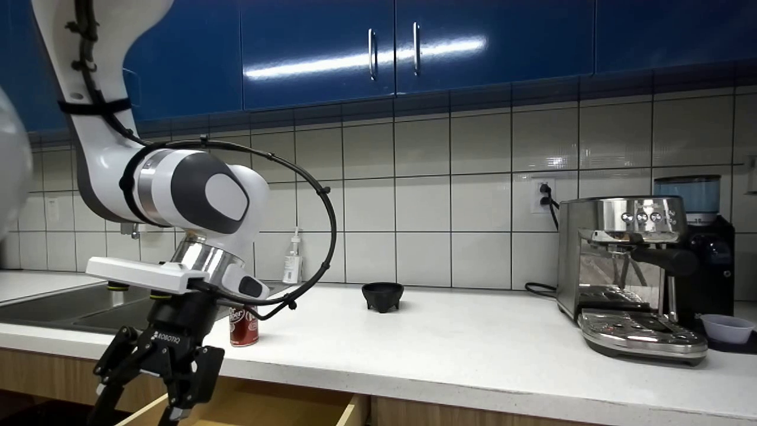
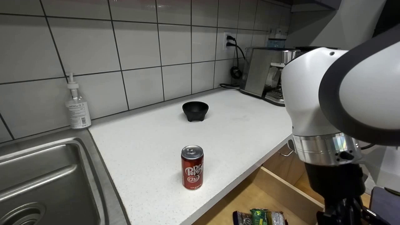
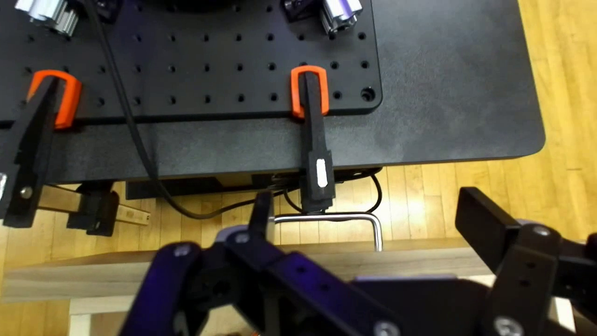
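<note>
My gripper (image 3: 367, 205) stands open, its fingers wide apart with nothing between them. In the wrist view it is over the front board (image 3: 401, 256) of a pulled-out wooden drawer, and the metal handle (image 3: 326, 217) shows between the fingers, farther off. An exterior view has the gripper (image 1: 137, 411) pointing down in front of the counter, by the drawer (image 1: 356, 408). Several snack packets (image 2: 259, 216) lie in the drawer, partly cut off by the frame. A red Dr Pepper can (image 2: 192, 170) stands upright near the counter edge. Farther back sits a black footed bowl (image 2: 195, 110).
A sink (image 2: 81, 175) and a soap bottle (image 2: 78, 112) are beside the can. An espresso machine (image 1: 627, 260) and grinder (image 1: 709, 266) stand at the counter's far end. Facing the drawer is a black table (image 3: 443, 93) with orange-tipped clamps (image 3: 318, 144).
</note>
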Robot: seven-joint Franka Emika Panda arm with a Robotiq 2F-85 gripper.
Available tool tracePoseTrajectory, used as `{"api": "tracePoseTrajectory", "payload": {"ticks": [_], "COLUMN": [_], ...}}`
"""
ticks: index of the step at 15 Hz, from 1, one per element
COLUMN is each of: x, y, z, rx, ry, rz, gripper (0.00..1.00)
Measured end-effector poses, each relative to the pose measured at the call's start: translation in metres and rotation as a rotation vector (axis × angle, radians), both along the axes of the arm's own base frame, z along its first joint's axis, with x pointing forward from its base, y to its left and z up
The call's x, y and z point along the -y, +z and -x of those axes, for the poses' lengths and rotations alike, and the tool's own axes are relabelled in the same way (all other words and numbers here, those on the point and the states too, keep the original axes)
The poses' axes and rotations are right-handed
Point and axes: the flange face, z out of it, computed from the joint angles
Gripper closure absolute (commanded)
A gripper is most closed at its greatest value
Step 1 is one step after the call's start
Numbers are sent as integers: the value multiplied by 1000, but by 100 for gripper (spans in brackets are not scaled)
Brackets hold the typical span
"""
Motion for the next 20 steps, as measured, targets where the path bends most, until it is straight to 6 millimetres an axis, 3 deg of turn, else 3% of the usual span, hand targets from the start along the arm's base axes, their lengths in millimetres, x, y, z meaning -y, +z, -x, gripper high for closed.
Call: {"api": "tracePoseTrajectory", "payload": {"ticks": [12, 20], "x": [-3, -2], "y": [-15, -32], "z": [23, 29], "rx": [-156, -206], "ry": [29, 44], "rz": [-81, -79], "gripper": [0, 0]}}
